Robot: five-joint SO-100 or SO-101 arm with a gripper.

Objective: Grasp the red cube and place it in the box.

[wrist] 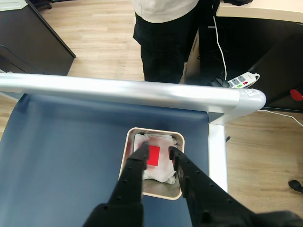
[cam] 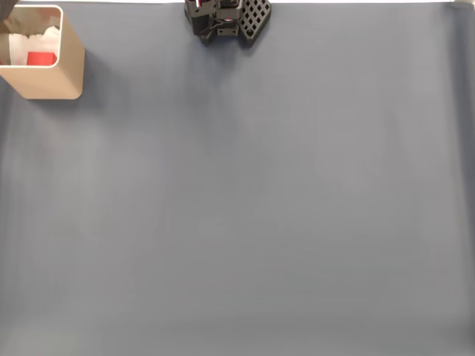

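In the fixed view we see the box (cam: 46, 70) cut by the left edge, and the arm (cam: 226, 20) cut by the top edge. In the wrist view the person (wrist: 165, 38) is cut off above the waist.

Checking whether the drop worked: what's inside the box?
The red cube lies inside the box on crumpled white padding. The padding covers the box floor, and the open gripper hangs above.
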